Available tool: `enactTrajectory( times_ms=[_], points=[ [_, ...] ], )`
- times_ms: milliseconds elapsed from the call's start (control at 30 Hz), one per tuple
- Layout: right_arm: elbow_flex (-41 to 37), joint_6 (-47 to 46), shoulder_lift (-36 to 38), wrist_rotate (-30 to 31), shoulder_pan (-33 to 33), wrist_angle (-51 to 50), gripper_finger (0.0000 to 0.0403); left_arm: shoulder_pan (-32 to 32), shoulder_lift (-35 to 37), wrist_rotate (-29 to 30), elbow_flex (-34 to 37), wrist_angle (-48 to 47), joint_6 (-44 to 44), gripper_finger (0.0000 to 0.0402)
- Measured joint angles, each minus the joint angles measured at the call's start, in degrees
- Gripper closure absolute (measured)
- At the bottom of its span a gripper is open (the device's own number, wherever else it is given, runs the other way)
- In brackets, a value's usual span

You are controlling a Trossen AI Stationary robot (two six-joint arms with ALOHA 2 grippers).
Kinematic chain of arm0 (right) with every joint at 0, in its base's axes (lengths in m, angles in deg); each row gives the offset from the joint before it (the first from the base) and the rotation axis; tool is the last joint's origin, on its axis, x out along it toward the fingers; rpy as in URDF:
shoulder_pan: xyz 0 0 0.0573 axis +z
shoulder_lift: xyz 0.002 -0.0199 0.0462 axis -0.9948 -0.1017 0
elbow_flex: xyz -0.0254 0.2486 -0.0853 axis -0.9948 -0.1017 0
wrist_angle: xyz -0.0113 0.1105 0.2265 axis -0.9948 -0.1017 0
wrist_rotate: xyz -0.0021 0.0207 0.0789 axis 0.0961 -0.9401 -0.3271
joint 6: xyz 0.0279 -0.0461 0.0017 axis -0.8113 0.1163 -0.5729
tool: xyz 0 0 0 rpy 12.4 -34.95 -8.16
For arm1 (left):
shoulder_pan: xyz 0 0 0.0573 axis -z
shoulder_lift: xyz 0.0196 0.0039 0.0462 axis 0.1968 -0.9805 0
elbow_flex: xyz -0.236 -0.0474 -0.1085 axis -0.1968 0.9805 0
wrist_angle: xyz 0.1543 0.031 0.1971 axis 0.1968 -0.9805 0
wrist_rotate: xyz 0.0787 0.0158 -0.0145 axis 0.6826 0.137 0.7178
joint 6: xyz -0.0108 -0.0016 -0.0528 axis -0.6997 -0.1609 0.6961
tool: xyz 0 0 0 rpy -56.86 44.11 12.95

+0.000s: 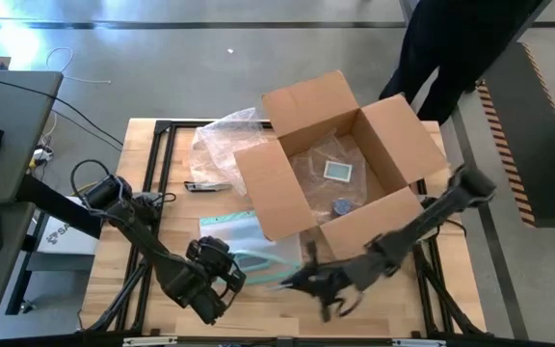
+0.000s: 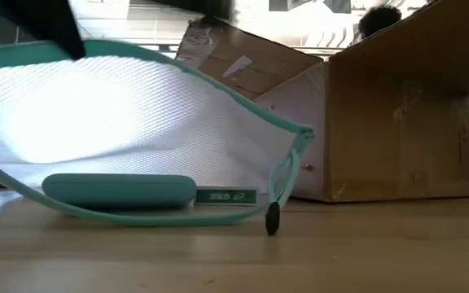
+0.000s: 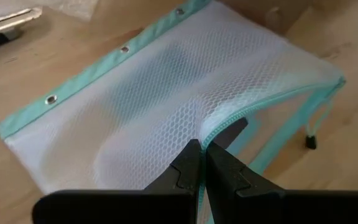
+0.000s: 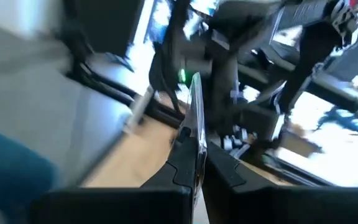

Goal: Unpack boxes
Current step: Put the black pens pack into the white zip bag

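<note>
The brown cardboard box stands open at the table's middle right, its flaps spread, and fills the right of the low view. In front of it lies a white mesh pouch with a teal edge with a teal case inside. My left gripper is shut on the pouch near the front edge. My right gripper, just right of it, is shut on a thin flat pale piece seen edge-on. My left gripper pinches the pouch's teal zipper edge between its two fingers, slanting down from the near left. That edge is raised and the mesh bulges below it, while the pouch's lower edge rests on the table. My right gripper pinches the thin flat piece between its two fingers, which lie along it. The piece stands on edge and sticks out past the fingertips. Which part of it is held, I cannot tell.
Clear bubble wrap lies at the box's far left, and a small dark tool lies left of the box. Inside the box a small square packet and a dark round thing show. A person stands beyond the far right corner.
</note>
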Motion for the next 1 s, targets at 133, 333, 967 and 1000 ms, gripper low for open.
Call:
enactTrajectory(
  times_ms=[133, 333, 967, 1000],
  points=[
    [4.55, 8.7, -9.05, 9.86, -0.55, 0.13, 0.0403, -0.82, 0.0, 0.45, -0.93, 0.17, -0.26, 0.0402],
    [11.1, 25.75, -20.3, 22.86, -0.41, 0.94, 0.0403, -1.49, 0.0, 0.45, -1.09, 0.64, -1.24, 0.0402],
    [15.44, 29.43, -32.75, 26.26, -2.93, 2.66, 0.0403, -1.84, 0.48, -3.97, -1.07, 8.66, -8.66, 0.0402],
    [15.87, 28.81, -32.73, 25.15, -3.61, 2.76, 0.0403, -1.84, 0.74, -4.82, -1.07, 9.13, -9.3, 0.0402]
  ],
)
